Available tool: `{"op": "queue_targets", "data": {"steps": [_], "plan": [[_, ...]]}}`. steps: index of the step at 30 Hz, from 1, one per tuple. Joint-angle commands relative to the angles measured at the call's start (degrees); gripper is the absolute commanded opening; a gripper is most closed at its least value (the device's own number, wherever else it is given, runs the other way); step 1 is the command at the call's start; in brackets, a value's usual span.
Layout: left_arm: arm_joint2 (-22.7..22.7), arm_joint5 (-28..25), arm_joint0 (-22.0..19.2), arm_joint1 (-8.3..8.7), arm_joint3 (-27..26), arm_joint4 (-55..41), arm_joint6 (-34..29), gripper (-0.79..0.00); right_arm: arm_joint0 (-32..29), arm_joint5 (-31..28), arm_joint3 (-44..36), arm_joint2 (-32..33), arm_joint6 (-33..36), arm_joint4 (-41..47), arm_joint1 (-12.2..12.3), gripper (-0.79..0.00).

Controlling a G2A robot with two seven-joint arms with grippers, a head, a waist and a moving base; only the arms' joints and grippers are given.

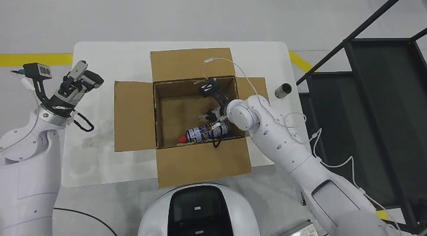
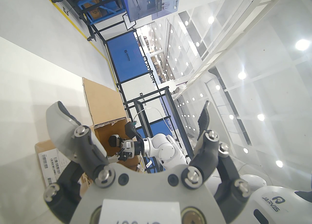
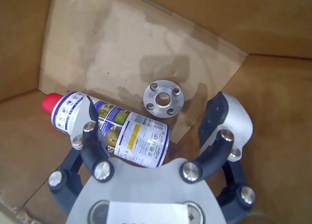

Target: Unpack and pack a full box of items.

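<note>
We hold our left arm (image 1: 40,126) out wide with the elbow bent. Its wrist is turned so that the left gripper (image 1: 87,75) tips upward and away from us. Its two fingers (image 2: 63,122) stand spread far apart with nothing between them, and one shows its dark pad (image 2: 203,117). Our right arm (image 1: 287,146) stretches forward and inward across our front, the forearm slanting down to a rounded white wrist (image 1: 239,113). Beyond that wrist the right gripper (image 3: 153,105) points downward. Its fingers (image 3: 226,112) are parted wide and grip nothing, the dark pads facing each other. Seen from the left gripper, the right gripper lies ahead of its fingertips, lower and well apart.
</note>
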Motion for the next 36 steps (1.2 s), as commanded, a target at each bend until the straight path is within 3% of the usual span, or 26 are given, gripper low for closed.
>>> {"op": "queue_targets", "data": {"steps": [1,15,16,17,18,21,28,36], "plan": [[0.0,0.0,0.0,0.00,0.0,0.0,0.0,0.000,0.5,0.0,1.6,-0.5,-0.7,0.3,-0.3,0.000],[0.0,0.0,0.0,0.00,0.0,0.0,0.0,0.000,3.0,-0.5,9.5,-2.4,-2.3,3.1,-2.0,-0.025],[0.0,0.0,0.0,0.00,0.0,0.0,0.0,0.000,3.2,-0.5,9.9,-2.5,-2.4,3.2,-2.1,-0.157],[0.0,0.0,0.0,0.00,0.0,0.0,0.0,0.000,3.3,-0.6,10.2,-2.5,-2.4,3.3,-2.2,-0.234],[0.0,0.0,0.0,0.00,0.0,0.0,0.0,0.000,3.4,-0.7,10.5,-2.6,-2.4,3.3,-2.3,-0.416],[0.0,0.0,0.0,0.00,0.0,0.0,0.0,0.000,3.6,-0.8,10.6,-2.9,-2.4,2.9,-2.4,-0.767],[0.0,0.0,0.0,0.00,0.0,0.0,0.0,0.000,3.1,-0.4,8.9,-3.0,-2.2,1.5,-2.5,-0.785],[0.0,0.0,0.0,0.00,0.0,0.0,0.0,0.000,0.4,-1.7,1.0,-1.0,-1.6,-0.3,-1.4,-0.785]]}}
